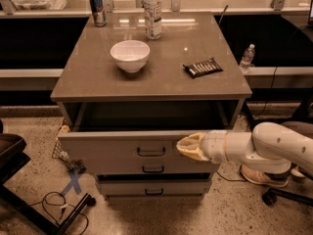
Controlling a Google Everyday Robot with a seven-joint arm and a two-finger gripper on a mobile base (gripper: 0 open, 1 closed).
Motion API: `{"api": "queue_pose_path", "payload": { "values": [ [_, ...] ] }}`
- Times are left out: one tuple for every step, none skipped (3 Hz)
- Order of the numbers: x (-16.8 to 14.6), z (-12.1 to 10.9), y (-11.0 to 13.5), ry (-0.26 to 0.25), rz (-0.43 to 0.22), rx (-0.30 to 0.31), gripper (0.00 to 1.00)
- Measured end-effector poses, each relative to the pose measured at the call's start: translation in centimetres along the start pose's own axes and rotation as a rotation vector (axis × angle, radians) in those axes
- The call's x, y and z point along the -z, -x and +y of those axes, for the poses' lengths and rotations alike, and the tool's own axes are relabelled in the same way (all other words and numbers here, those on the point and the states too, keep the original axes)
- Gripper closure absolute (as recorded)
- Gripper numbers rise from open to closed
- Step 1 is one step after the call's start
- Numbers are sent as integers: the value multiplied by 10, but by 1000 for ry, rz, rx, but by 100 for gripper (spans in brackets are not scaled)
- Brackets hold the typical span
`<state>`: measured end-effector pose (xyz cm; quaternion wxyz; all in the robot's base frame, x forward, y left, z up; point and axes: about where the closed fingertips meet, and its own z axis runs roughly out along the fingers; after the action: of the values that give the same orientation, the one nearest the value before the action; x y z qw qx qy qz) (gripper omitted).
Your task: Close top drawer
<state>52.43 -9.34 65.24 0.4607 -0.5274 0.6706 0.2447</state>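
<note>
Grey-taupe laminate faces the wide top drawer [112, 148], which stands partly pulled out beneath the flat brown cabinet top [166, 82], with its dark interior showing in the gap. From where I stand, the white arm's cream two-finger gripper [185, 148] comes in from 3 o'clock. Its tip rests against the drawer face, just at the 3 o'clock side of the small dark bar handle [151, 152]. The jaws look drawn together, holding nothing. A good push, I reckon, goes straight toward 12 o'clock, level and steady. Pressing off-centre could skew the drawer, so contact nearer the handle should help it run true.
</note>
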Motion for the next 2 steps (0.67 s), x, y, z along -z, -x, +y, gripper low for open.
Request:
{"api": "queue_pose_path", "payload": {
  "values": [
    [-17, -21, 4, 2, -1, -2, 100],
    [-48, -51, 8, 3, -14, -15, 100]
  ]
}}
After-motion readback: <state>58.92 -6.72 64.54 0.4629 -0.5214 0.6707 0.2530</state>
